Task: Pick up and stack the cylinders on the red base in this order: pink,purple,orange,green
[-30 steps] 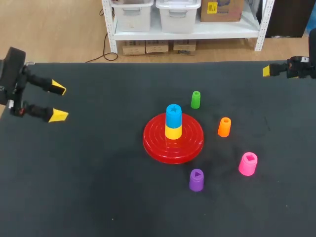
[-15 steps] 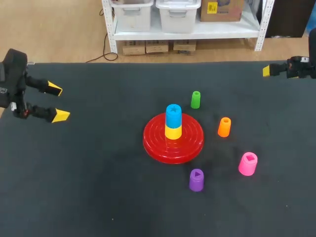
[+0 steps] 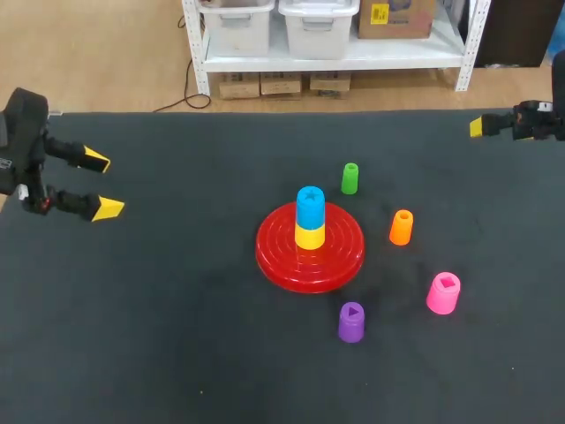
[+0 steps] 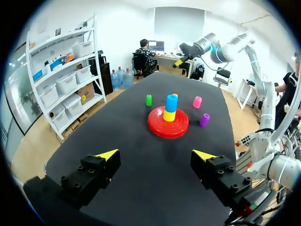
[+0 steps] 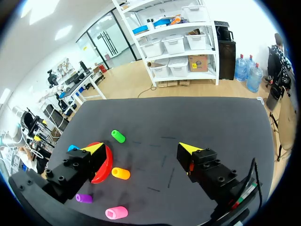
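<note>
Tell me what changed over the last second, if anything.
The left arm shifted and turned its open jaws slightly, then held still. Nothing was gripped or released. The right arm, the red base with the blue cylinder on the yellow cylinder, and the loose pink cylinder, purple cylinder, orange cylinder and green cylinder stayed put.

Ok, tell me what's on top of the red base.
A yellow cylinder stands at the middle of the red base, a blue cylinder stacked on it. The base's centre beneath them is covered and cannot be seen.
</note>
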Available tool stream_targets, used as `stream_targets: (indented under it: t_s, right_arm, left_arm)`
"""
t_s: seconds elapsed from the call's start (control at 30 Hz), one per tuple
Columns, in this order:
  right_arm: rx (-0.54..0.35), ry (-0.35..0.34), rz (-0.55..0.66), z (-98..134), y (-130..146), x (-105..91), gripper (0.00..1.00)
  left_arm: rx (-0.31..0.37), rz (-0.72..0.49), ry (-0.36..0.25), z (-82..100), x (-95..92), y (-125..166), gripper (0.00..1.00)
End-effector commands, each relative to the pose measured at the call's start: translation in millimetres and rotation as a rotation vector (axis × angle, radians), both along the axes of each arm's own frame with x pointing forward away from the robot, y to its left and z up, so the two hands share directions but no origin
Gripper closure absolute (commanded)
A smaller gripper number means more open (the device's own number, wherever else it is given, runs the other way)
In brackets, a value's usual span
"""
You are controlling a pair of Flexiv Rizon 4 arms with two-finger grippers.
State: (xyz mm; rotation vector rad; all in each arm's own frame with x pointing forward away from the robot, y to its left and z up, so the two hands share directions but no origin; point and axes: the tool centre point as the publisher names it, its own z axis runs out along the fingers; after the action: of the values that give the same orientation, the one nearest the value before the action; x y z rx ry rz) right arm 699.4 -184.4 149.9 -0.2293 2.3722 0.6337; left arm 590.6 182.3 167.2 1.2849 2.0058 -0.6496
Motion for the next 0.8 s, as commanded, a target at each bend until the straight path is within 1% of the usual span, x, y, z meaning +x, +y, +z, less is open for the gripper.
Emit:
stream_targets:
  t_s: [0.03, 0.27, 0.33, 0.37, 0.4, 0.5, 0.53, 0.57, 0.6, 0.7, 0.8]
  right_arm:
    - [0.001, 0.001, 0.001, 0, 0, 0.1, 0.0]
    - [0.001, 0.001, 0.001, 0, 0, 0.1, 0.0]
    - [-0.003, 0.014, 0.083, 6, 10, -0.2, 0.0]
    - [-0.019, 0.023, 0.159, 12, 20, -3.7, 0.0]
    - [-0.07, 0.04, 0.236, 15, 30, -8.0, 0.0]
    - [-0.162, 0.089, 0.37, 19, 51, -24.8, 0.0]
    - [-0.212, 0.127, 0.404, 18, 59, -35.1, 0.0]
    - [-0.219, 0.145, 0.417, 17, 63, -41.0, 0.0]
    - [-0.251, 0.172, 0.463, 14, 68, -50.9, 0.0]
    - [-0.336, 0.246, 0.557, 7, 79, -78.2, 0.0]
    - [-0.403, 0.281, 0.617, 0, 83, -100.9, 0.0]
  left_arm:
    - [-0.003, 0.0, -0.004, -1.4, -0.4, 0, 0.0]
    - [-0.003, 0.0, -0.004, -1.4, -0.4, 0, 0.0]
    - [-0.003, 0.0, -0.004, -1.4, -0.4, 0, 0.0]
    - [-0.003, 0.0, -0.004, -1.4, -0.4, 0, 0.0]
    - [-0.003, 0.0, -0.004, -1.4, -0.4, 0, 0.0]
    - [-0.003, 0.0, -0.004, -1.4, -0.4, 0, 0.0]
    - [-0.003, 0.0, -0.004, -1.4, -0.4, 0, 0.0]
    - [-0.003, 0.0, -0.004, -1.4, -0.4, 0, 0.0]
    - [-0.003, 0.0, -0.004, -1.4, -0.4, 0, 0.0]
    - [-0.003, 0.0, -0.004, -1.4, -0.4, 0, 0.0]
    - [-0.003, 0.0, -0.004, -1.4, -0.4, 0, 0.0]
